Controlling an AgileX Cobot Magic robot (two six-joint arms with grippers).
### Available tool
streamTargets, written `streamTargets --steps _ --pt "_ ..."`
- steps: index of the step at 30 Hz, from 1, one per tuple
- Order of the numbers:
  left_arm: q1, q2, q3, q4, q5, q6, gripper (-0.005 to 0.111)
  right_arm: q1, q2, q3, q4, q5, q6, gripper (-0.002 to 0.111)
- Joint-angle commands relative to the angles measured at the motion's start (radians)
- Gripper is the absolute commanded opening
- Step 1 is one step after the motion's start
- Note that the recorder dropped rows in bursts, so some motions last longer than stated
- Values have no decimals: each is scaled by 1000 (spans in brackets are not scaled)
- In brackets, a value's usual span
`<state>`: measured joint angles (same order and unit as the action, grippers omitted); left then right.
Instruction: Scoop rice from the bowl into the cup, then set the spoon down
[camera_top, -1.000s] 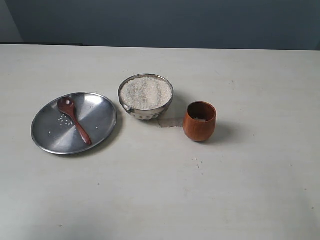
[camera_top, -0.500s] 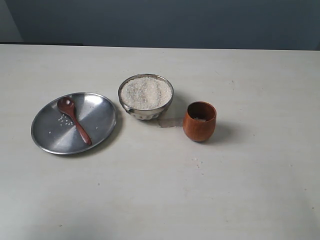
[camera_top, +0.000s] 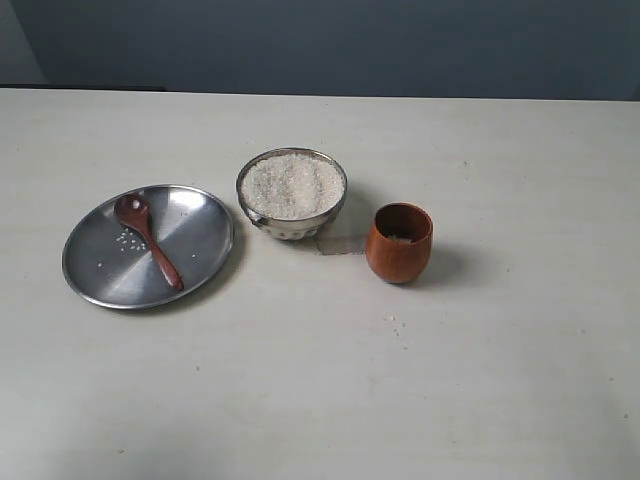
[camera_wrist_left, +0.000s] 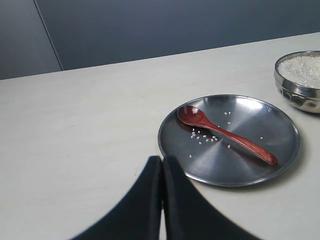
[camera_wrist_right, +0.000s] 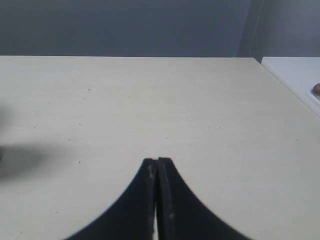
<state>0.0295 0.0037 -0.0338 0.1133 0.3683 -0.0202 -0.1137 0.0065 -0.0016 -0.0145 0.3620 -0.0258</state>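
With the black left gripper (camera_wrist_left: 161, 163) and right gripper (camera_wrist_right: 156, 162) both clenched on nothing, the slim reddish-brown wooden spoon (camera_top: 148, 240) lies on the flat round steel plate (camera_top: 203, 222), the rounded reddish-brown wooden cup (camera_top: 398, 257) stands well apart, and the shiny round steel bowl (camera_top: 290, 228) of heaped white rice (camera_top: 293, 185) sits farther back between them.

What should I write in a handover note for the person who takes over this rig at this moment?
The left gripper is shut and empty, near the steel plate. The right gripper is shut and empty, above the bare table.
The spoon lies on the plate among stray grains. The bowl is heaped with rice, beside the plate. The wooden cup stands upright on the bowl's other side, apart from it.
Done: a little rice seems to be in the cup; the spoon is set down.
Left: probably nothing; check the cup's fill.
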Motion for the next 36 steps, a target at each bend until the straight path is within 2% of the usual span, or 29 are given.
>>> streamTargets --steps 1,13,26,36 --pt "1 -4 3 5 -2 -1 0 -6 -6 2 3 -3 0 0" --pt "1 -4 3 17 -2 -1 0 -6 -6 2 3 -3 0 0" --pt "1 -4 3 -89 -5 -1 0 -6 -6 2 3 -3 0 0" --pt "1 -4 3 -89 -5 -1 0 -6 -6 2 3 -3 0 0"
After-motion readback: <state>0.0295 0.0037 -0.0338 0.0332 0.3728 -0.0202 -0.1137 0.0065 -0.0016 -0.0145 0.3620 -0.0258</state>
